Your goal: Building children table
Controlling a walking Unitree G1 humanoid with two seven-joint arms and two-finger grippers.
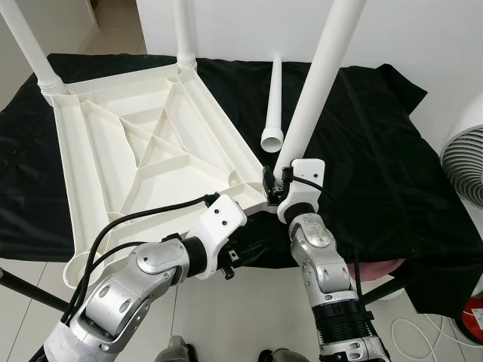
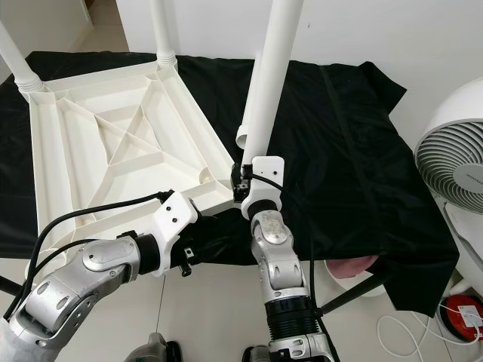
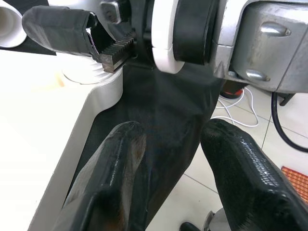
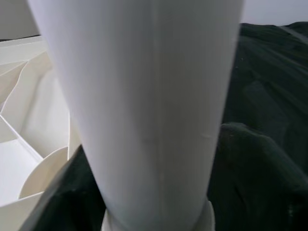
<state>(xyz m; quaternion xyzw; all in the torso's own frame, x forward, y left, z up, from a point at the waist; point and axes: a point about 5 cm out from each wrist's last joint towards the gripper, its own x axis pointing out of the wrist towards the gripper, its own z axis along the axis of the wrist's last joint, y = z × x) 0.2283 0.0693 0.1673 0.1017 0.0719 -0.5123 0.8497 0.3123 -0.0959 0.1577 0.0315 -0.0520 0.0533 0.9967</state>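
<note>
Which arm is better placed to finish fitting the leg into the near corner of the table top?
Probably the right: its end effector already grips the upright leg at the table top's near corner. The left end effector hangs open beside that corner.

The upturned table (image 1: 136, 143) is viewed downward from the head; at 5 o'clock, its corner is shared by close wrist views.

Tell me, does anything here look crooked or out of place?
Nothing looks crooked. The white plastic leg held by the right pincer stands at the upturned white table top's near corner, upright like the two fitted legs. But a fourth leg lies loose on the black cloth.
</note>
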